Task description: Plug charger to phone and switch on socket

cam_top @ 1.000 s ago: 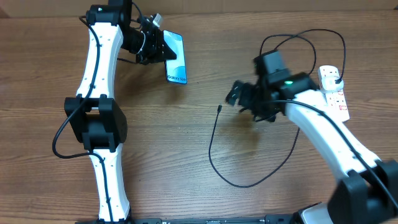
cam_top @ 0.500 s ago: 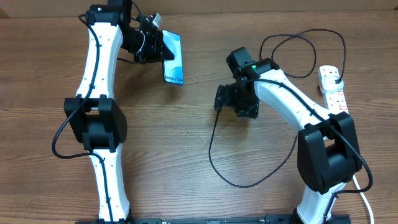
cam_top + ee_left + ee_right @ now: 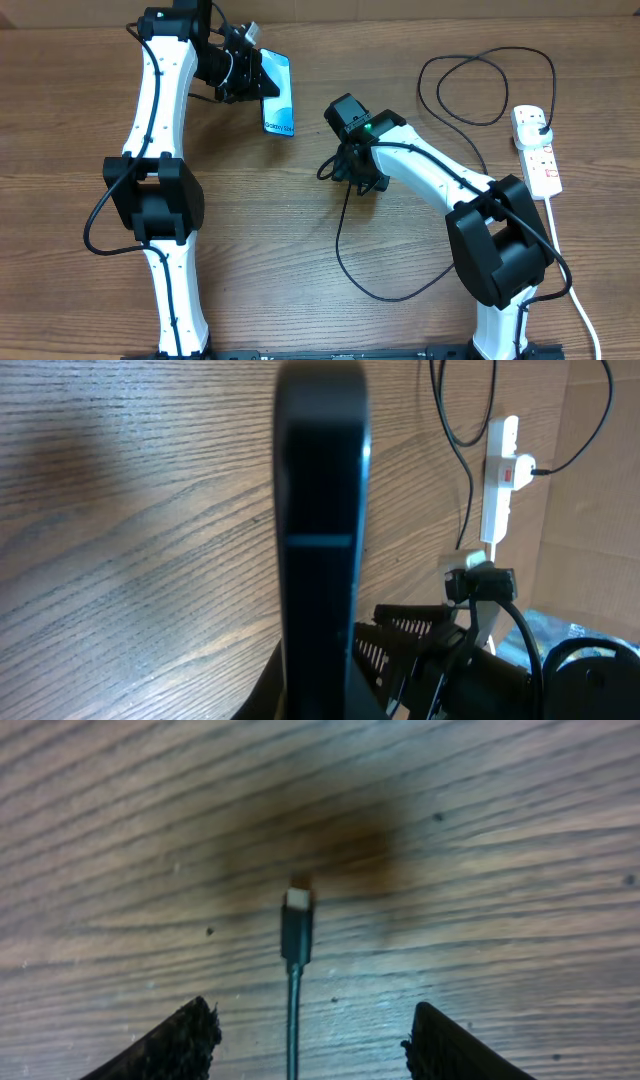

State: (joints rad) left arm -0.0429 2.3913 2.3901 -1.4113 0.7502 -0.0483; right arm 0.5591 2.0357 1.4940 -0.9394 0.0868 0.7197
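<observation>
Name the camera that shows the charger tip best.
Right wrist: the connector tip sits sharp between the fingers of the right tool. Overhead, the arm covers it; only cable shows. Left wrist catches just distant cable by the socket.

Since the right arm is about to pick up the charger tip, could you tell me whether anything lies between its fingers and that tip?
Nothing visible does: the charger tip lies on the table midway between the open fingers, with only wood in the gaps.
</observation>
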